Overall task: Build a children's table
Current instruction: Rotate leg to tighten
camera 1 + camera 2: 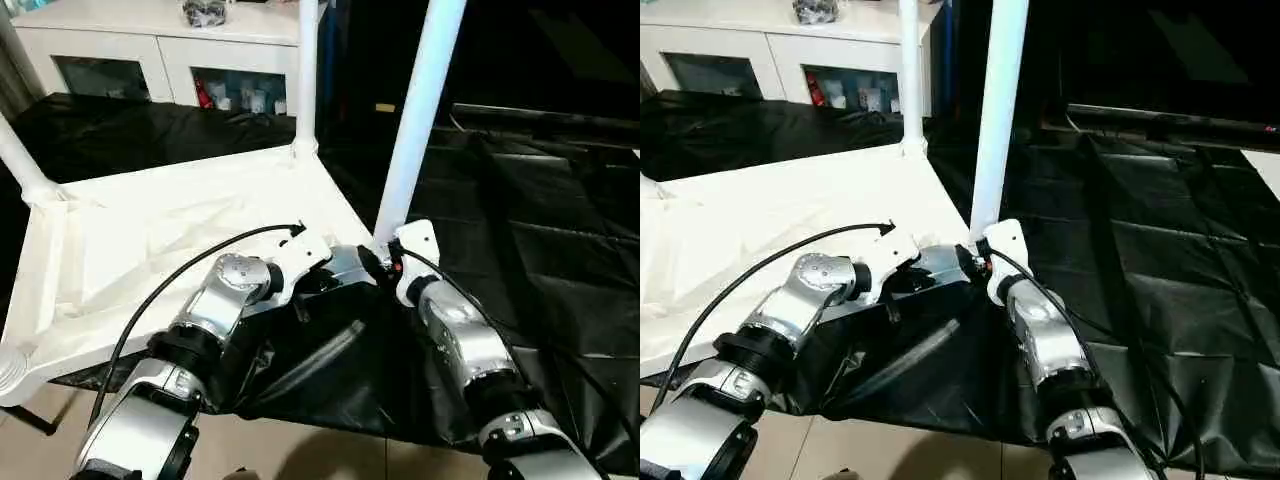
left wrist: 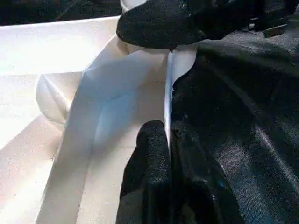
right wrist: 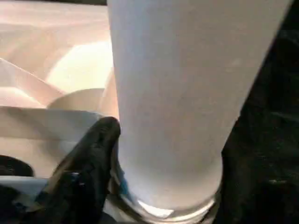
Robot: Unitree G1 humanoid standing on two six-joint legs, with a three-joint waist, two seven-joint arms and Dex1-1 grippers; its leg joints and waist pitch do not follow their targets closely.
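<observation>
both grippers at the near right corner of the upturned tabletop

the tabletop (image 1: pixel 190 230) lay underside up on black sheeting (image 1: pixel 540 230), with legs standing in its corner sockets. the nearest leg (image 1: pixel 415 120) rose from the near right corner, right beside both grippers. the left gripper (image 2: pixel 170 140) was pinched closed on the thin edge wall of the tabletop at that corner, one finger on each side of the wall. the right gripper (image 3: pixel 117 154) stood with its jaws wide around the base of that leg, one black finger (image 3: pixel 91 158) against the leg just above the socket. a white cabinet (image 1: pixel 170 60) stood behind the table.
</observation>
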